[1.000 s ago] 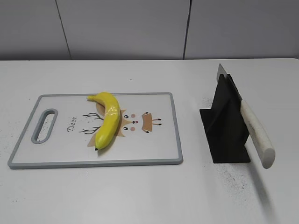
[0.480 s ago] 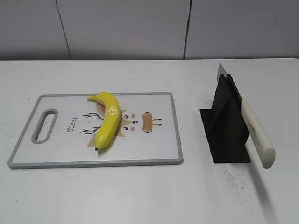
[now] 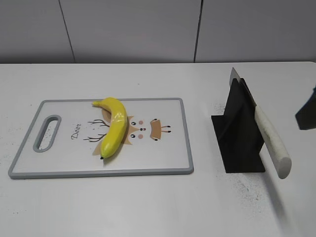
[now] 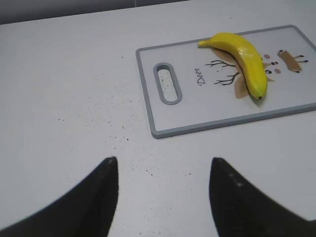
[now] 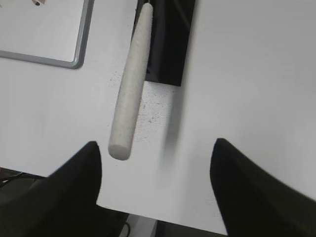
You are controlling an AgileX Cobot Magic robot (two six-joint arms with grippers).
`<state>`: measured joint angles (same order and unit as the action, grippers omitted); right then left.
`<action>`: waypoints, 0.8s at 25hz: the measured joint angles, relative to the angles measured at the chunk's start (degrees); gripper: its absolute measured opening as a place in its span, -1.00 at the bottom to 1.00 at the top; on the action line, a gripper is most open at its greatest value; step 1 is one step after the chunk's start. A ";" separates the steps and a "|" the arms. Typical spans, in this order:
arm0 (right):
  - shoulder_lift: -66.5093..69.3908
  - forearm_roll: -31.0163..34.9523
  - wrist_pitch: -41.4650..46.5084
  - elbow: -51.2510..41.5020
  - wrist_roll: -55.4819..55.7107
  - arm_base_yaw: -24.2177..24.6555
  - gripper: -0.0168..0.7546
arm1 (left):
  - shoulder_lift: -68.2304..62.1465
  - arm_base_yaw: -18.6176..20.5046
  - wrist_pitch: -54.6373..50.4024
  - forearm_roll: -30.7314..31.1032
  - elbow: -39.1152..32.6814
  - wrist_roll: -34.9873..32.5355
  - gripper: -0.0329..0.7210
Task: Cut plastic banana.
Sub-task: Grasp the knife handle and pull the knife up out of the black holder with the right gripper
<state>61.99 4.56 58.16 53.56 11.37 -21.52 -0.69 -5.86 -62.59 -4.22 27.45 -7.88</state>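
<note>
The plastic banana (image 3: 113, 127), glossy yellow with dark tips, lies on a white cutting board (image 3: 168, 153) with a grey rim and a deer drawing. It also shows in the left wrist view (image 4: 243, 54) on the board (image 4: 207, 116). A knife with a white handle (image 3: 271, 140) leans in a black stand (image 3: 237, 133); its handle (image 5: 131, 84) shows in the right wrist view. My left gripper (image 4: 163, 165) is open and empty over bare table, left of the board. My right gripper (image 5: 155, 148) is open and empty, just right of the handle's end; a dark part of it (image 3: 307, 113) shows at the exterior view's right edge.
The white table's near edge (image 5: 158, 215) lies under my right gripper. The board's handle slot (image 3: 47, 132) is at its left end. A grey wall (image 3: 148, 29) runs behind the table.
A dark part of my right gripper has come into the exterior view at the right edge. The banana, board and knife have not moved.
</note>
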 joint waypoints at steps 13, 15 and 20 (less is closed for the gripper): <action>17.05 4.24 -2.78 2.51 0.40 -0.06 0.39 | 0.00 0.00 0.00 0.00 0.00 0.08 0.58; 18.66 4.27 -4.06 2.51 0.40 -0.06 0.39 | 0.00 0.00 0.00 0.00 0.00 0.03 0.58; 22.50 4.27 -4.84 2.51 0.40 -0.06 0.35 | 0.00 0.00 0.00 0.00 0.00 0.05 0.56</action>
<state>84.49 8.83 53.32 56.07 11.76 -21.57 -0.69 -5.86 -62.59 -4.22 27.45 -7.83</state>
